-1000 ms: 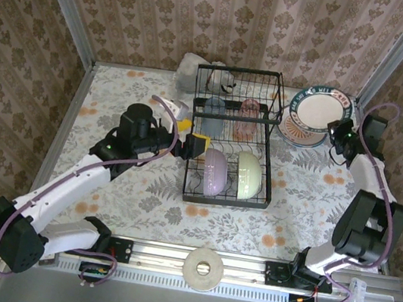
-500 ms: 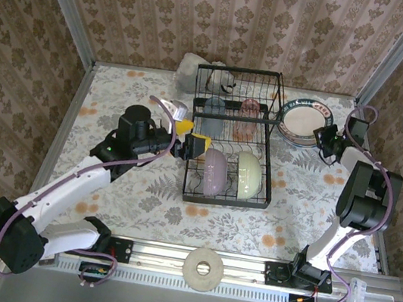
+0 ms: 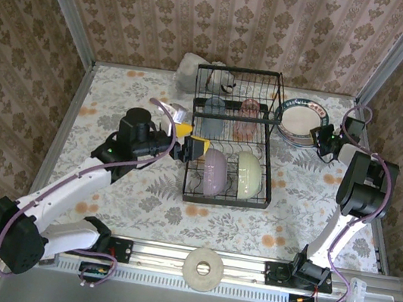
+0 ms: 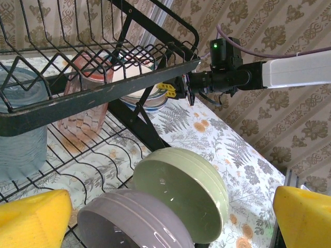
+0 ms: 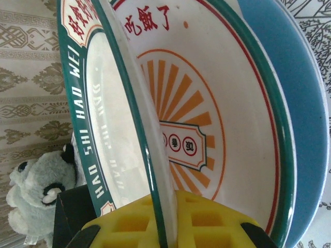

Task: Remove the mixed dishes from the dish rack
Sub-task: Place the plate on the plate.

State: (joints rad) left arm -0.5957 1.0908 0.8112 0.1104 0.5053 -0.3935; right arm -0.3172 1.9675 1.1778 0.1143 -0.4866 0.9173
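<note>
1. Your right gripper (image 3: 320, 137) is sitting to the right of the dish rack (image 3: 233, 137), level with its far end. Its yellow pads (image 5: 207, 222) are closed tight on the rim of the white plate with the dark green rim (image 5: 111, 134).
2. That plate is sitting at the top of the plate stack (image 3: 298, 120), just beside the rack's far right corner. I can't tell whether it's resting on the stack or lifted off.
3. In the right wrist view, a second green-rimmed plate with an orange sunburst (image 5: 207, 119) and a blue plate (image 5: 302, 129) are showing behind the clamped one.
4. Your left gripper (image 3: 194, 148) is hovering at the rack's left side, near the lower tier. Its fingers (image 4: 31, 219) are spread wide and holding nothing.
5. The lavender bowl (image 3: 215, 173) and the pale green bowl (image 3: 249, 175) are standing on edge in the rack's near row, lavender on the left and side by side.
6. The grey-blue tumbler (image 3: 213, 113) and the pink tumbler (image 3: 247, 118) are sitting in the rack's far row, with the grey-blue one on the left.
7. A grey-white plush toy (image 3: 194, 68) is lying just behind the rack's far left corner.
</note>
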